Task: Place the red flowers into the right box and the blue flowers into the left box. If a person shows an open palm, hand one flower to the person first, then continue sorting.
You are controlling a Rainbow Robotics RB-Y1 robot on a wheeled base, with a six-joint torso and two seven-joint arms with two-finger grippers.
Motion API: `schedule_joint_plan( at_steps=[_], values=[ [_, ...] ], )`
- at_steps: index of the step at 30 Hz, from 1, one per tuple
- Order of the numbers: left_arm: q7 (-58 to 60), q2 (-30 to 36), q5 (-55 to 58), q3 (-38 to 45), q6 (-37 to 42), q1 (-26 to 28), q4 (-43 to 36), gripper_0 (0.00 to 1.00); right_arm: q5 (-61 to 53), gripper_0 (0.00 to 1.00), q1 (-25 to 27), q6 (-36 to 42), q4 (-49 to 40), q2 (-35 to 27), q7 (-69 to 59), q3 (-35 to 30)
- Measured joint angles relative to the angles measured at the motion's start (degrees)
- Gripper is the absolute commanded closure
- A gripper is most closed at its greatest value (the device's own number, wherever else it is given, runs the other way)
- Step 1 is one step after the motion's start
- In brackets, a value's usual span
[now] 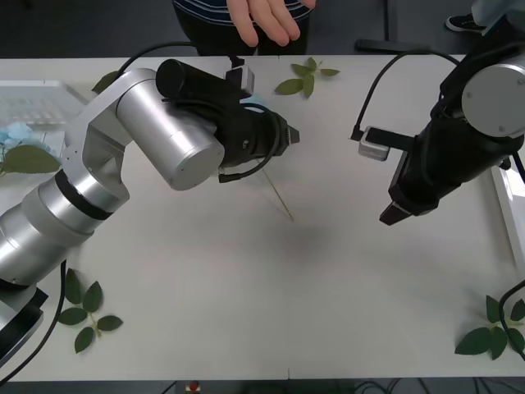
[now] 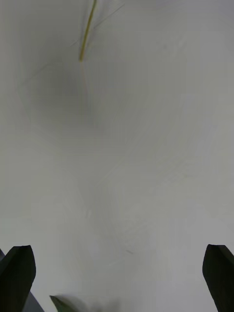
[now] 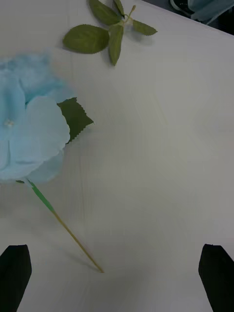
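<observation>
Left gripper (image 1: 287, 135) hovers open and empty over the table (image 1: 246, 287), fingers spread wide. Beneath it lies a blue flower (image 3: 29, 131), its stem (image 3: 68, 234) (thin, pale) running diagonally from the bloom toward the table's middle. Right gripper (image 1: 392, 215) hangs open, holding nothing. No writing is legible.

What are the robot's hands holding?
Nothing. Both the left gripper and right gripper are open, and the blue flower lies loose on the table.

You have one blue hydrangea (image 3: 29, 136) near the table (image 1: 271, 295) centre (stem trailing), four loose leaf sprigs (image 1: 305, 78) around it, two trays (image 1: 37, 103).
</observation>
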Motion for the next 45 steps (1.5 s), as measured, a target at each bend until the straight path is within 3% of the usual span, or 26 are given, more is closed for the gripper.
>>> schedule_joint_plan(
  at_steps=[10, 17, 32, 45],
  values=[
    [0.09, 0.0, 0.61, 0.0, 4.69, 0.0, -2.16, 0.0, 1.8, 0.0, 1.69, -2.94, 0.0, 0.0, 2.65, -0.63],
    [7.78, 0.0, -2.57, -0.76, 4.69, 0.0, -1.81, 0.0, 1.8, 0.0, 1.69, -2.94, 0.0, 0.0, 2.66, -0.63],
    [14.74, -1.61, -7.97, -8.57, 1.95, -1.09, 8.43, 0.0, 1.8, 0.0, 1.69, -2.94, 0.0, 0.0, 2.66, -0.63],
    [14.95, -6.63, -11.32, -11.89, 1.86, -8.09, 21.11, 0.0, 1.8, 0.0, 1.69, -2.94, 0.0, 0.0, 2.67, -0.63]
  ],
)
